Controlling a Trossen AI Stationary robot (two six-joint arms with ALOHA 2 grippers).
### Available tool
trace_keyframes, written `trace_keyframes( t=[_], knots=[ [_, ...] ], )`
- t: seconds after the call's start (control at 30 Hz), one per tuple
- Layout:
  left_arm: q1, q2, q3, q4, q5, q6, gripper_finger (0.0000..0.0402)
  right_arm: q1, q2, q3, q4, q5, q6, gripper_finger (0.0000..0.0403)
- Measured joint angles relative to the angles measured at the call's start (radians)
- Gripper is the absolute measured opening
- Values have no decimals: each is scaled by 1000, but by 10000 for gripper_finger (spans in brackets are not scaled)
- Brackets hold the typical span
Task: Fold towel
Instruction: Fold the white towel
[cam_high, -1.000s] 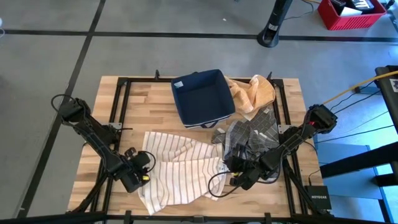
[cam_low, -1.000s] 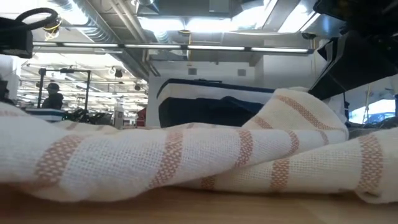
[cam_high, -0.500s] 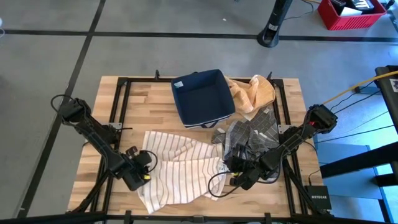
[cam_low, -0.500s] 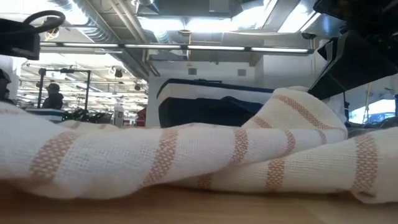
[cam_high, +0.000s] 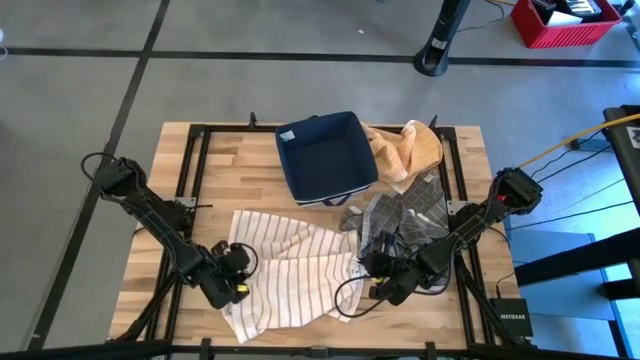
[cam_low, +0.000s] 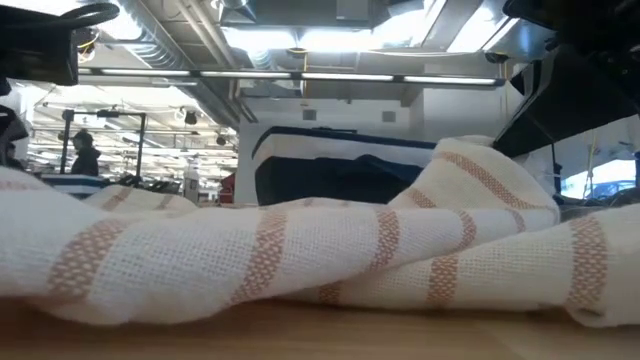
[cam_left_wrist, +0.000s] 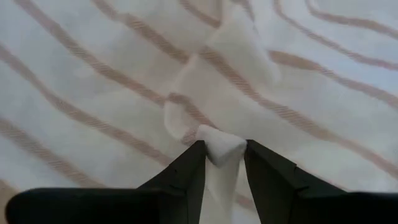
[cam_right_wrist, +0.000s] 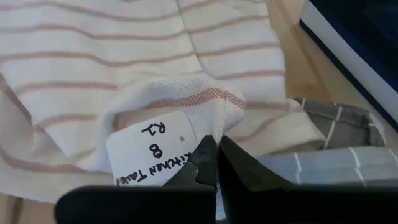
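Note:
A white towel with thin tan stripes (cam_high: 290, 265) lies rumpled on the wooden table (cam_high: 225, 165), and it fills the low view (cam_low: 300, 250). My left gripper (cam_high: 238, 278) is at the towel's left edge, closing on a raised fold. My right gripper (cam_high: 372, 275) is at its right edge, shut on a corner beside a handwritten paper tag (cam_right_wrist: 155, 152). My left gripper is closing on a small raised fold (cam_left_wrist: 221, 146) at the towel's left edge between its two fingers. It slants down from the table's left. The rest of the towel lies on the table. My right gripper pinches the towel's hemmed corner (cam_right_wrist: 214, 127) next to the tag. Its fingers slant down from the table's right. The fingertips hide whether one layer or several are held. The corner is raised slightly, and the rest of the towel rests on the table.
A navy bin (cam_high: 325, 155) stands at the far middle of the table, with an orange towel (cam_high: 410, 148) bunched to its right. A grey checked towel (cam_high: 405, 218) lies crumpled right behind my right gripper. Black rails frame the tabletop.
My left gripper has tipped and edged slightly toward the table's right at the towel's left edge. The cloth there has bunched up a little. My right gripper and the towel's right part have stayed where they were.

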Motion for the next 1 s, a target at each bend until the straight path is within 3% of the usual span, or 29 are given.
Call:
trace_keyframes(
  t=[0.27,0.43,0.8,1.0],
  knots=[
    [3,1,0,-146,21,-71,95,0,0,0,20,0,-27,5],
    [3,1,0,-146,4,-107,92,0,0,0,19,0,-27,5],
    [21,-37,76,-117,-14,-2,82,0,0,0,18,0,-27,5],
    [18,-40,78,-215,110,-120,74,0,0,0,18,-2,-26,5]
  ],
)
